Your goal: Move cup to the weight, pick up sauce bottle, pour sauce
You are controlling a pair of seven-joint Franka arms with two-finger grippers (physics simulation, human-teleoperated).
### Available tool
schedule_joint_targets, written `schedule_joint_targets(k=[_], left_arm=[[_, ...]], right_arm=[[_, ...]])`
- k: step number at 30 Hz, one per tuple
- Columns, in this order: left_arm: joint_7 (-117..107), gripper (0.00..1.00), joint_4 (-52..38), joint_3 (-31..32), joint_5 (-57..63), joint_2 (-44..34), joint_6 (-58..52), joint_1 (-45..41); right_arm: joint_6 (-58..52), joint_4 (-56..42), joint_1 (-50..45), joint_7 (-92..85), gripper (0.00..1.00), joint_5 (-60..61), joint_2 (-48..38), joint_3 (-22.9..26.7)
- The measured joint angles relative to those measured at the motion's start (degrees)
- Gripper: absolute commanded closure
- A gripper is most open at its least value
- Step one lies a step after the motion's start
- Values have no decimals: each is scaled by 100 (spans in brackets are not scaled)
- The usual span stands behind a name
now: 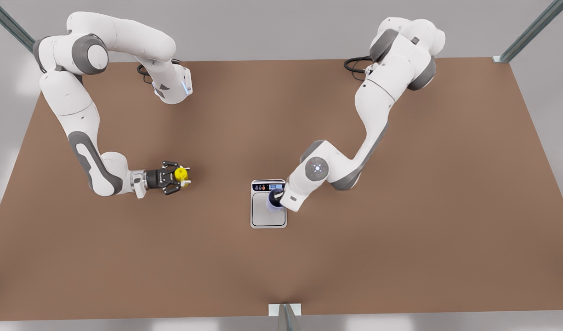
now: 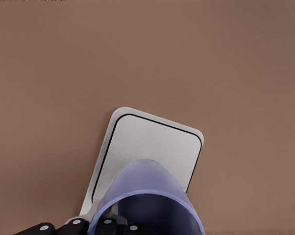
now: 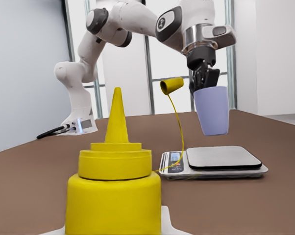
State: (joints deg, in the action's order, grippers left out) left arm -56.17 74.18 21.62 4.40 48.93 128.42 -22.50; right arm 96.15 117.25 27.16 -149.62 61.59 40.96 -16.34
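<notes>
Gripping the cup point(image 1: 274, 203) by its rim, the left gripper point(image 1: 278, 198) has its fingers point(image 3: 205, 81) narrowed onto one side of the wall, one inside and one outside. It is the arm on the front view's right. The cup is a lavender tumbler with a darker inside. It hangs in the air over the scale point(image 1: 268, 219), clear of the steel plate. Its mouth faces up and its narrow base faces down, with the long axis near vertical and leaning slightly. In the left wrist view the cup point(image 2: 147, 198) sits close under the camera, the black fingers point(image 2: 108, 226) at its rim and the plate of the scale point(image 2: 152, 142) beyond it. The scale lies flat on the brown worktop point(image 1: 400, 253), its black panel toward the far edge.

On the front view's left, the right gripper point(image 1: 185, 176) reaches in level with the worktop. Its fingers point(image 1: 171, 163) are spread to the bottle's width, with the white tips against either side of the bottle point(image 1: 181, 174). The bottle point(image 3: 115, 191) is bright yellow, with a round body, a stepped collar and a conical nozzle. It stands upright, nozzle pointing straight up. It is well apart from the scale.

In the right wrist view a small yellow cap point(image 3: 172, 86) hangs beside the cup point(image 3: 212, 110). A thin yellow cord point(image 3: 181, 132) curves from it down toward the panel end of the scale point(image 3: 221, 159).
</notes>
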Motion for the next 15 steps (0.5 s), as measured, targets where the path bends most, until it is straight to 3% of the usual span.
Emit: schedule_joint_targets(k=[7,9,10,11,12,13,15], left_arm=[[1,79,7,0,176,87,110,-35],[4,63,1,0,171,100,127,-28],[10,47,1,0,142,100,130,-27],[-14,20,0,-38,115,100,130,-34],[-16,10,1,-44,92,100,171,-43],[-15,2,9,-44,71,108,212,-44],[-24,1,9,-45,48,108,214,-70]], right_arm=[[-516,-813,-159,1506,54,-536,-362,-172],[-545,-1447,-503,2183,53,-707,-362,-176],[-541,-1760,-613,2595,53,-844,-362,-199],[-548,-2046,-736,2912,53,-970,-362,-225],[-548,-2307,-840,3245,53,-1126,-370,-236],[-540,-2559,-986,3475,52,-1298,-362,-237],[-490,-2854,-1261,3720,52,-1513,-361,-228]])
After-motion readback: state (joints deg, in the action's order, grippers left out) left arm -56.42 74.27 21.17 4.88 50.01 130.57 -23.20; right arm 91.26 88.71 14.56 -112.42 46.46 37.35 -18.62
